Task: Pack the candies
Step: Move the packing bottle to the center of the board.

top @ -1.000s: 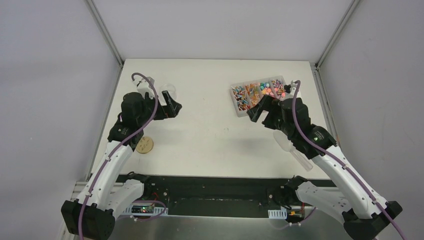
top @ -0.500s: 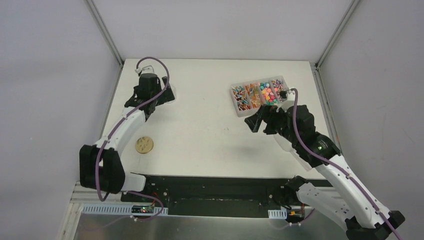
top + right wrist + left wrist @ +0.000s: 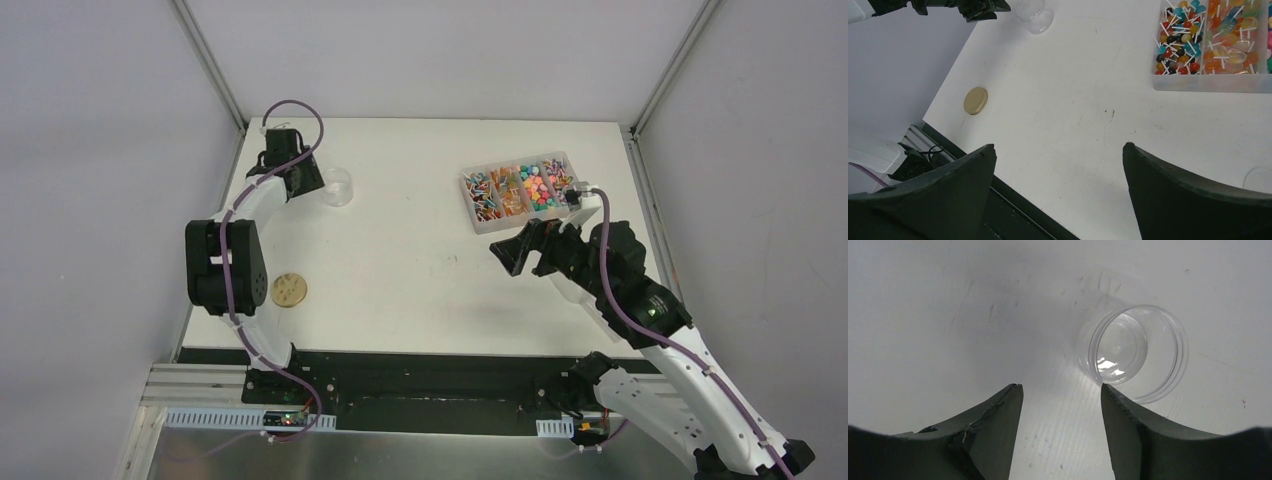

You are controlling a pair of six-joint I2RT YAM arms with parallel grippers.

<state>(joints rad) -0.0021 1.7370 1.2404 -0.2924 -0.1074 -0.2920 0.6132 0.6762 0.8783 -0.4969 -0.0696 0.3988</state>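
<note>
Candies sit sorted in the tray at far right of the bench. My left gripper is at far left, jaws apart and empty, the jar just beyond its tips, maybe touching one. My right gripper hangs spread wide, empty, just near side of the tray.
</note>
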